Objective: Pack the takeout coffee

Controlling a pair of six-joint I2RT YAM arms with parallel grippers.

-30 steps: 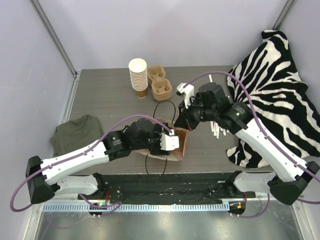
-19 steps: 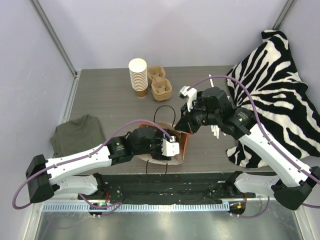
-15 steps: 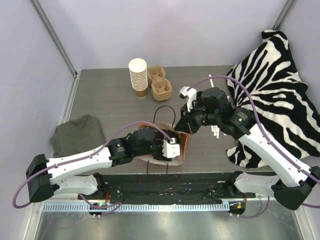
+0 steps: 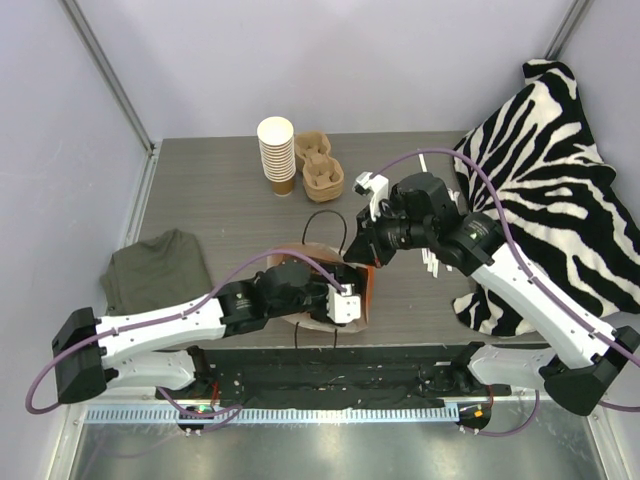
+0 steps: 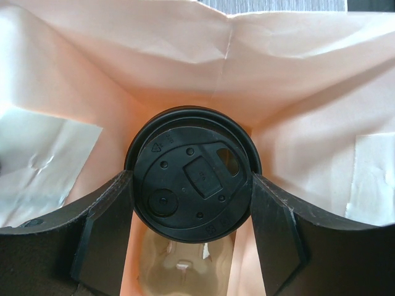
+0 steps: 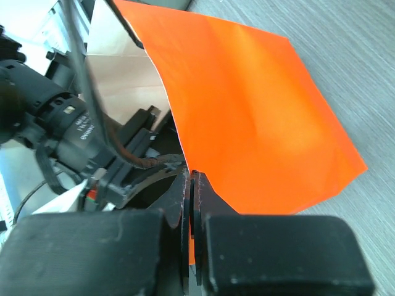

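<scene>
The left claw (image 5: 191,213) reaches into the paper bag (image 5: 185,55) and grasps the takeout coffee (image 5: 185,163), 1 finger on each side of its black lid, the cup deep inside. The right claw (image 6: 190,185) is clenched on what seems the bag's rim, at 1 o'clock from the left claw. On the worktop (image 4: 220,200), 1 cup stack (image 4: 277,155) stands at 11 o'clock from the bag
</scene>
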